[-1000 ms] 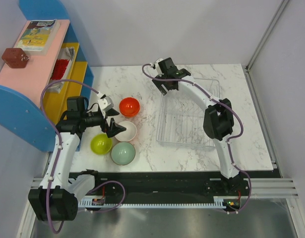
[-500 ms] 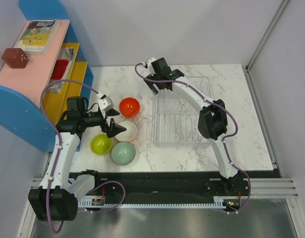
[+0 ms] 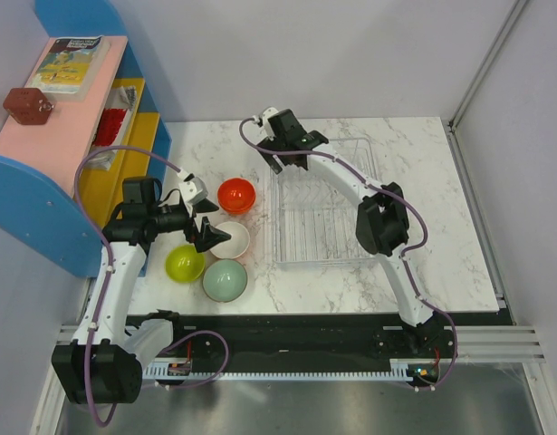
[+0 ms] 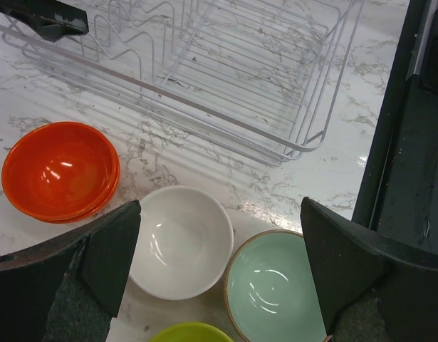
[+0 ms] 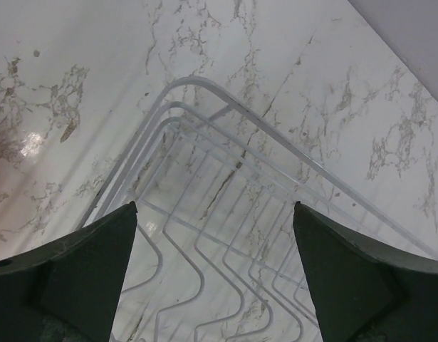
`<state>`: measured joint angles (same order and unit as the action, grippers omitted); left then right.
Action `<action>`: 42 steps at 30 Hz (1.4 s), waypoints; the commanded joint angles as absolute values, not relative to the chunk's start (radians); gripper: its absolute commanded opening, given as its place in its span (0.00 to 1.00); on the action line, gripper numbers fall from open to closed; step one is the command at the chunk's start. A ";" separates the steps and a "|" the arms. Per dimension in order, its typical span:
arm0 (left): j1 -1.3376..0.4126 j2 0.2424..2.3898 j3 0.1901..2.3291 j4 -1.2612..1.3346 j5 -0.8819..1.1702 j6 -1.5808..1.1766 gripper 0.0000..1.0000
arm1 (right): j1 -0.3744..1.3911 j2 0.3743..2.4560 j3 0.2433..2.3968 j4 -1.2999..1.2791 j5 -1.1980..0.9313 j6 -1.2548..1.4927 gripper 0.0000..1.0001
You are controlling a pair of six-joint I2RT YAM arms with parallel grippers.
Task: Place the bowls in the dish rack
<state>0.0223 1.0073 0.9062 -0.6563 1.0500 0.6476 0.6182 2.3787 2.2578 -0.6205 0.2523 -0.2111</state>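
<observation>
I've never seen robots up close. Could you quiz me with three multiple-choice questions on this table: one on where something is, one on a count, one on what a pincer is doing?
1. Where is the pale grey-green glossy bowl?
A) inside the clear ribbed dish rack
B) on the white marble table, left of the rack
C) on a shelf

2. How many bowls lie in the rack?
A) none
B) two
C) five

3. What is the left pincer doing?
A) shut on a bowl
B) out of sight
C) open and empty above the white glossy bowl

Answers: 1 B, since the top view shows it on the marble near the arm bases. 2 A, since only bare ribs show in the rack. 3 C, since its fingers stand wide apart with nothing between them.
</observation>
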 commanded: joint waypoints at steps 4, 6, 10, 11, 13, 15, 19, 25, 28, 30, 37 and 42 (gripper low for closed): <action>0.028 1.002 0.896 -0.647 1.088 0.681 1.00 | 0.598 2.197 2.182 -0.592 0.322 -0.276 0.98; 0.028 1.002 0.893 -0.647 1.086 0.686 1.00 | 0.598 2.108 2.103 -0.632 0.273 -0.334 0.98; 0.028 1.011 0.893 -0.649 1.094 0.687 1.00 | 0.598 1.930 1.907 -0.701 0.122 -0.428 0.98; 0.029 1.012 0.894 -0.647 1.092 0.686 1.00 | 0.598 1.896 1.829 -0.722 0.062 -0.442 0.98; 0.028 1.014 0.896 -0.647 1.095 0.684 1.00 | 0.601 1.815 1.770 -0.770 0.002 -0.466 0.98; 0.028 1.014 0.893 -0.649 1.091 0.689 1.00 | 0.624 1.758 1.698 -0.788 -0.044 -0.482 0.98; 0.029 1.023 0.890 -0.628 1.068 0.681 1.00 | 0.705 1.709 1.592 -0.792 -0.034 -0.529 0.98; 0.031 1.019 0.870 -0.532 0.987 0.586 1.00 | 0.785 1.759 1.589 -0.790 -0.063 -0.529 0.98; 0.031 1.023 0.853 -0.463 0.910 0.529 1.00 | 0.814 1.802 1.617 -0.793 -0.064 -0.529 0.98; 0.032 1.040 0.848 -0.416 0.840 0.487 1.00 | 0.833 1.834 1.641 -0.796 -0.064 -0.526 0.98; 0.035 1.130 0.865 -0.374 0.709 0.434 1.00 | 0.884 1.910 1.706 -0.813 -0.058 -0.519 0.98; 0.040 1.166 0.879 -0.370 0.646 0.416 1.00 | 0.905 1.939 1.736 -0.819 -0.028 -0.514 0.98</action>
<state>0.0326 1.1545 0.8513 -0.4179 0.7250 0.4683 0.8886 1.9244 1.6722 -0.8200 -0.0448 -0.5167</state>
